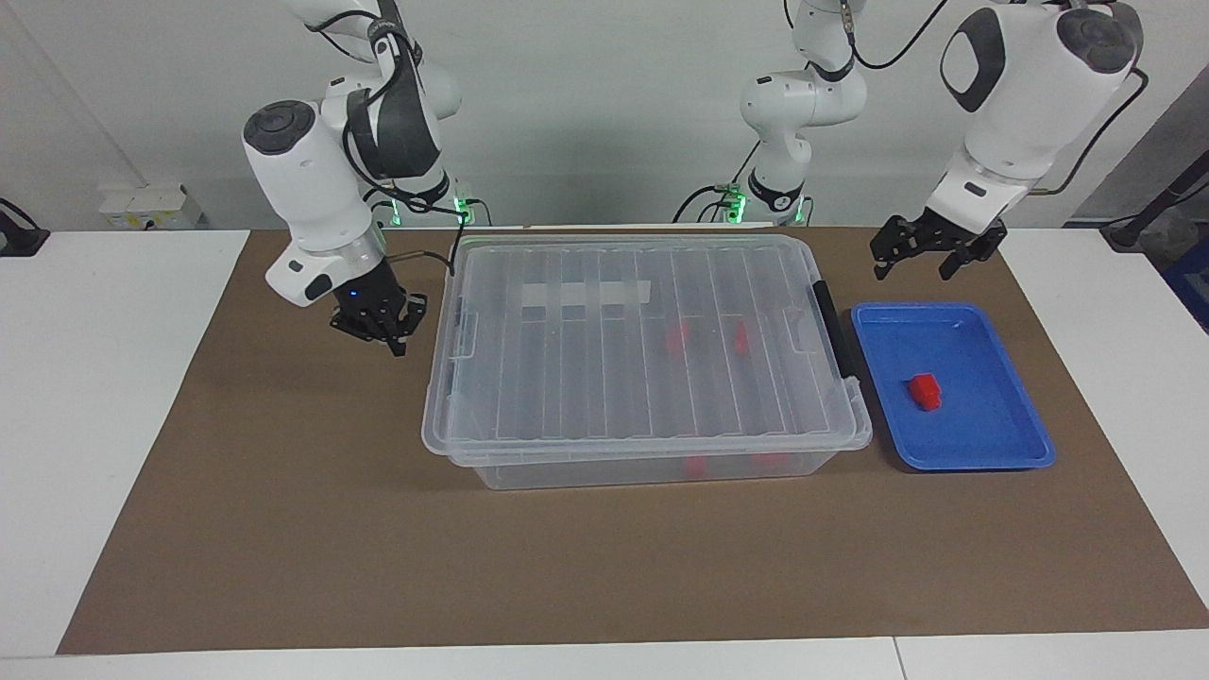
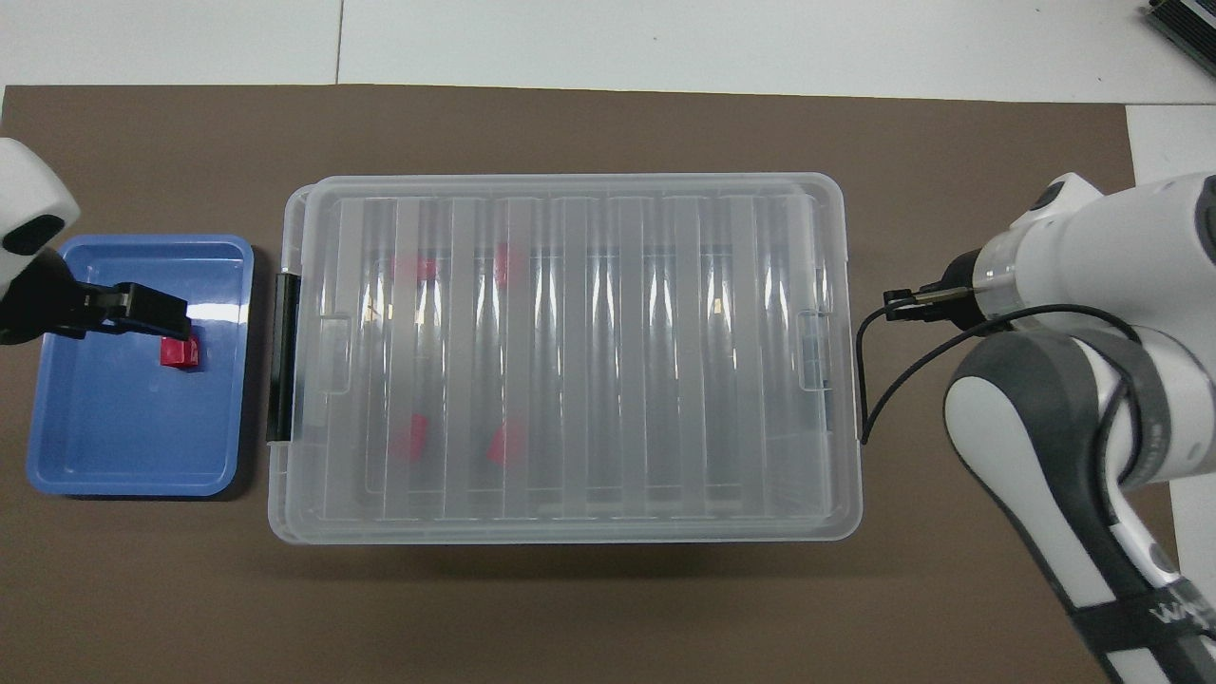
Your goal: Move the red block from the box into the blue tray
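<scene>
Red block (image 1: 925, 391): 1 lies on the floor of the blue tray (image 1: 1025, 451), apart from its rim and touched by nothing.
Box (image 1: 642, 449): lid on and seated, black handle at the tray end; 4 more red blocks (image 1: 678, 338) show faintly through the ribbed lid.
Blue tray position: on the worktop (image 1: 283, 529) just beside the box, at the left arm's end.
Left gripper (image 1: 928, 257): raised over the tray, fingers spread, carrying nothing.
Right gripper (image 1: 389, 328): low beside the box end away from the tray, waiting; its fingers are shut.
Progress, as I judge it: 1 block delivered, lid shut, so the task looks complete or nearly so.
Risk 1: the left gripper dropping on its way out could clip the tray rim and shove the tray or flip the block out.
Risk 2: the right gripper sits close to the box wall; a sideways swing could push the box into the tray.
</scene>
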You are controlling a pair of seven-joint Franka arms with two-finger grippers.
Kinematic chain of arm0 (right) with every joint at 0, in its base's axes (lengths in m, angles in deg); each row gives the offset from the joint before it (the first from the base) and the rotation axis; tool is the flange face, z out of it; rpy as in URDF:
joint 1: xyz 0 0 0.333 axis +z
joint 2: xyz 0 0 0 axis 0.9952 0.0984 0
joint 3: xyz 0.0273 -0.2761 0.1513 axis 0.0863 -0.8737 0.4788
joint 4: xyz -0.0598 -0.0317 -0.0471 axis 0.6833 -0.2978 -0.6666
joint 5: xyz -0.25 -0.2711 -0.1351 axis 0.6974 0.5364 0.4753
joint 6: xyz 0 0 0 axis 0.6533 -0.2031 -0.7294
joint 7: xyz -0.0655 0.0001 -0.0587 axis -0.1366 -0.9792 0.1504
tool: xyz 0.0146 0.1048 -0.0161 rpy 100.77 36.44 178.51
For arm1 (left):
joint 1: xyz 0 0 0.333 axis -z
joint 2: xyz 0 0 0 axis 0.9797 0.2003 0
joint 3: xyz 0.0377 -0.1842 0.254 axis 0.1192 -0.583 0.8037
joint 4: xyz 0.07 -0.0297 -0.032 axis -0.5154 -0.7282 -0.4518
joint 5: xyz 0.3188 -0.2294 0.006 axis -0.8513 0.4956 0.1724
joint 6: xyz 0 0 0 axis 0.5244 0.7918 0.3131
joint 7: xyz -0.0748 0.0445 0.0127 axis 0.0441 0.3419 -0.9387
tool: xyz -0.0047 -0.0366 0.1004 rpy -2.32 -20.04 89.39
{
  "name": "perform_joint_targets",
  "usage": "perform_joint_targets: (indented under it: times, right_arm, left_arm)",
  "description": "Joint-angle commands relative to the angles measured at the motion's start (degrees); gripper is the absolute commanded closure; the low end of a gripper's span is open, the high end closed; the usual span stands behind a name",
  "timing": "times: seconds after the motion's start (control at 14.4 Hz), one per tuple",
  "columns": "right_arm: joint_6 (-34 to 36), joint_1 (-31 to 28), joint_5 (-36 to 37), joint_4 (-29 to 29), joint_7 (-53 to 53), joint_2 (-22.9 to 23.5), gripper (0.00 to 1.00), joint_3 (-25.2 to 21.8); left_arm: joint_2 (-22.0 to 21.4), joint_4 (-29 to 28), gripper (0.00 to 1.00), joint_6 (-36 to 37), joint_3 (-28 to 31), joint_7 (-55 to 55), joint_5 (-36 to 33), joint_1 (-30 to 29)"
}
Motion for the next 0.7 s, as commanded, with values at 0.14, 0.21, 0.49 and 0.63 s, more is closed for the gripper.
perform_joint_targets:
  times: [0.14,0.21,0.49,0.63]
  right_arm:
    - [14.9,-6.7,1.0,-8.8,0.9,-1.3,1.0,0.3]
    - [17.3,-7.7,1.0,-9.6,0.5,-1.3,0.73,0.2]
    - [22.6,-10.8,1.7,-10.1,-1.5,-3.7,0.0,-0.3]
    - [25.4,-10.8,2.7,-12.6,-1.3,-4.0,0.0,-1.0]
  left_arm:
    - [-0.3,0.7,0.0,-2.6,0.4,2.0,-0.5,0.1]
    - [-0.4,0.4,0.0,-2.6,0.5,3.3,-0.5,0.5]
    - [-0.8,0.7,0.0,-1.2,2.3,3.7,-0.5,4.2]
    - [-1.1,1.2,0.0,1.0,2.3,3.7,-0.4,4.2]
